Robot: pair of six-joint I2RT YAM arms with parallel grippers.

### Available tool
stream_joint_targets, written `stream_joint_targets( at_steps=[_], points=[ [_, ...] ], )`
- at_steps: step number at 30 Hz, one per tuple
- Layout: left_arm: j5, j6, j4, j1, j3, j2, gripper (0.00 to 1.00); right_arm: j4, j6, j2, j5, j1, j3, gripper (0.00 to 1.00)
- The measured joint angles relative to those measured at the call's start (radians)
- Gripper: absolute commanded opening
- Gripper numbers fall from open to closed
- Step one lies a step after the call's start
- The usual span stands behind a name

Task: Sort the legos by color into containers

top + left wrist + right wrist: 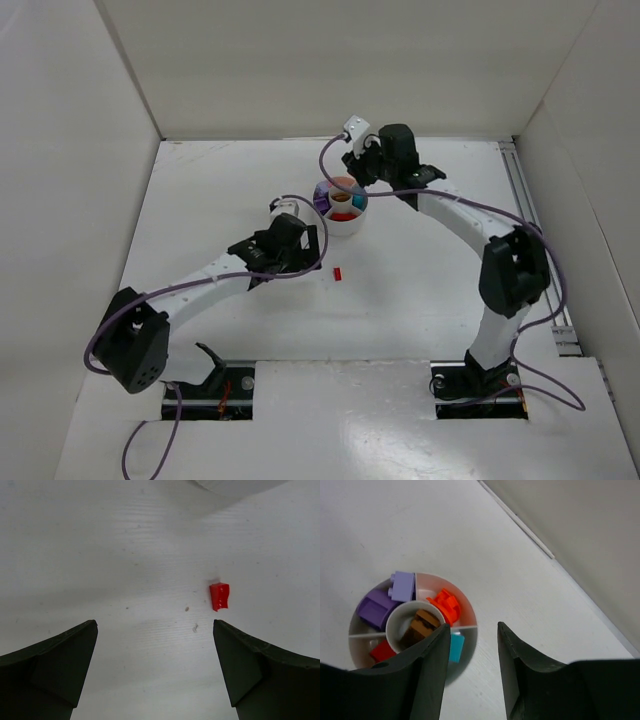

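One red lego (219, 596) loose near dish (345, 228), left tool (155, 630) spread, right tool (474, 626) parted, empty

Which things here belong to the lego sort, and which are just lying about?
Job: round white compartmented dish; inside it purple bricks, orange piece, brown piece, red piece, teal piece; loose red plastic brick.
Lying about: purple cables; metal rail.

One dish (427, 582) just ahead of the right gripper (473, 626) holds six legos: one each of purple (375, 609), lilac (402, 586), orange (445, 605), brown (420, 625), red (382, 651) and teal (456, 647). One loose red brick (219, 596) lies ahead of the left gripper (154, 625).
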Motion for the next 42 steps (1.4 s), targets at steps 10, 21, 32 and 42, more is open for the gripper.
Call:
stream_joint_targets(
  at_steps=[10,21,32,42],
  points=[
    [-0.029,-0.039,0.031,-0.160,0.104,0.153,0.93,0.061,0.014,-0.623,0.251,-0.077,-0.537,1.00],
    [-0.065,-0.111,0.040,-0.245,0.256,0.454,0.66,-0.087,0.012,-1.046,0.404,-0.273,-0.731,1.00],
    [-0.134,-0.192,0.030,-0.244,0.320,0.525,0.16,-0.186,-0.002,-1.046,0.410,-0.331,-0.746,1.00],
    [-0.170,-0.197,-0.006,-0.244,0.340,0.528,0.00,-0.208,-0.002,-1.044,0.411,-0.336,-0.746,1.00]
  ],
)
